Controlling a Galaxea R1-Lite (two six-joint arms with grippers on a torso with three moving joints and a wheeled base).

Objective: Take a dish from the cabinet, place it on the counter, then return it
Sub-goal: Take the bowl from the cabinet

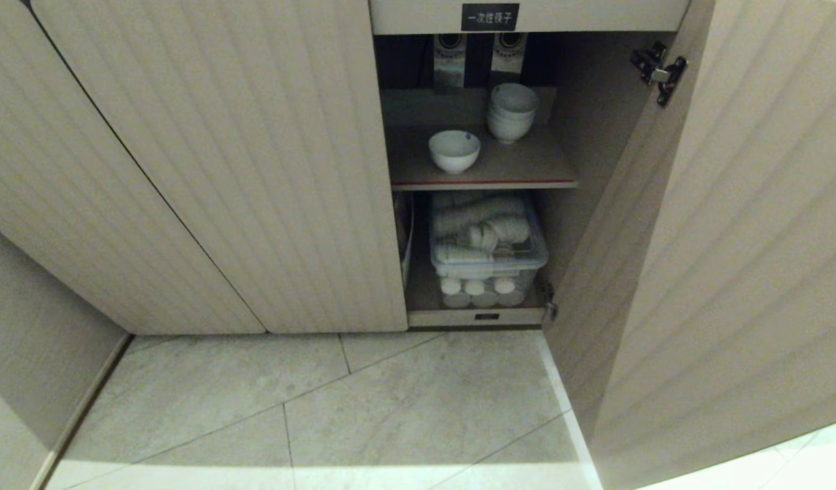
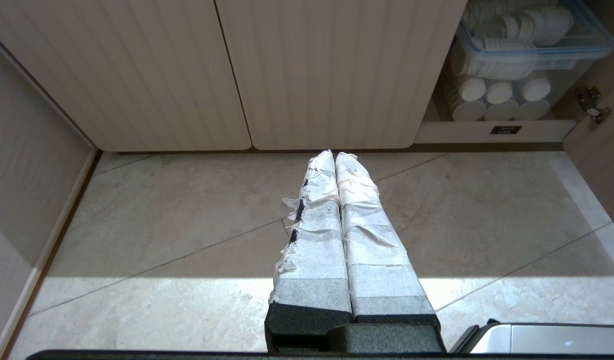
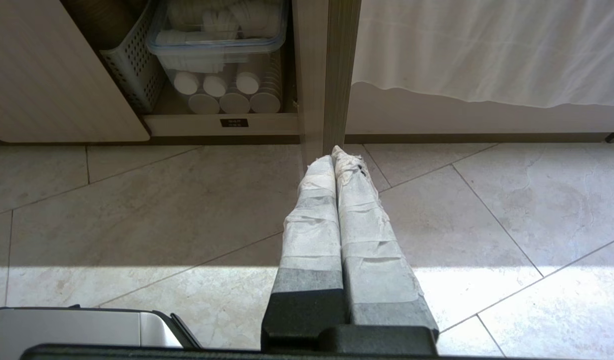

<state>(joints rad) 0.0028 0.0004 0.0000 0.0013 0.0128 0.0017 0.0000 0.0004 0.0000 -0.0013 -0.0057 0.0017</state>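
**Bowl waiting on the shelf, both arms hanging idle**

Bowl [image 1: 454,150] first: the dish sits alone, upright, on the red-edged shelf [image 1: 482,182] just above the middle of the head view, close to the front lip where it looks easiest to reach. The stack of nested bowls [image 1: 512,111] stands behind it and to the right, apart from it, so a grasp on the single one should not disturb the rest. The cabinet [image 1: 220,170] has its right-hand door [image 1: 730,238] swung wide open, filling the right side of the frame; below the shelf a clear lidded box [image 1: 486,248] packed with white ware takes up the bottom compartment. No counter shows in any view.

Neither arm appears in the head view. Each wrist camera looks down its own fingers at the tiled floor [image 1: 390,408] in front of the cabinet base. The left gripper [image 2: 334,156] has its tape-wrapped fingers pressed together with nothing between them; the right gripper [image 3: 333,154] likewise, empty. Both hang low and well away from the shelf, so I judge the reach has not started.
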